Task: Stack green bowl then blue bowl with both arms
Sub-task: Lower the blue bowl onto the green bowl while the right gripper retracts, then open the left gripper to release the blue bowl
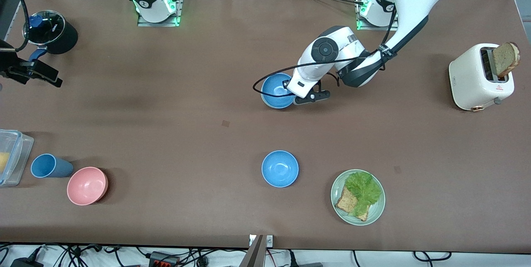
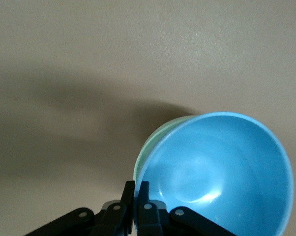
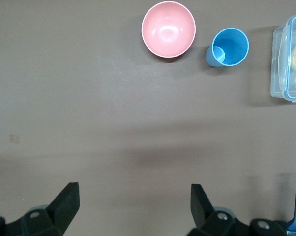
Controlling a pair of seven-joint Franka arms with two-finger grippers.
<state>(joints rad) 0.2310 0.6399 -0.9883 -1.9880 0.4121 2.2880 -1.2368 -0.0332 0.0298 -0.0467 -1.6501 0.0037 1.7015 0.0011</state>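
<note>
The left arm's black two-finger hand (image 1: 299,100) (image 2: 136,196) is pinched tight on the rim of a small round sky-blue bowl (image 1: 277,90) (image 2: 219,174), over the middle of the brown bench (image 1: 166,126) and somewhat toward the robots' bases. In the left wrist view that blue bowl sits tilted inside a small round pale sage-green bowl (image 2: 155,140), of which only a thin crescent of rim shows past the blue one; whether the pair rests on the bench or is lifted I cannot tell. A second, identical sky-blue bowl (image 1: 280,168) stands alone nearer to the front camera, beside a flat green plate with lettuce and toast (image 1: 358,197). The right arm waits at its own end of the bench, its hand (image 1: 39,72) (image 3: 131,204) spread wide and holding nothing. Its wrist view takes in a round pink bowl (image 3: 168,29) (image 1: 87,185) beside a tall blue cup (image 3: 228,47) (image 1: 49,166).
</note>
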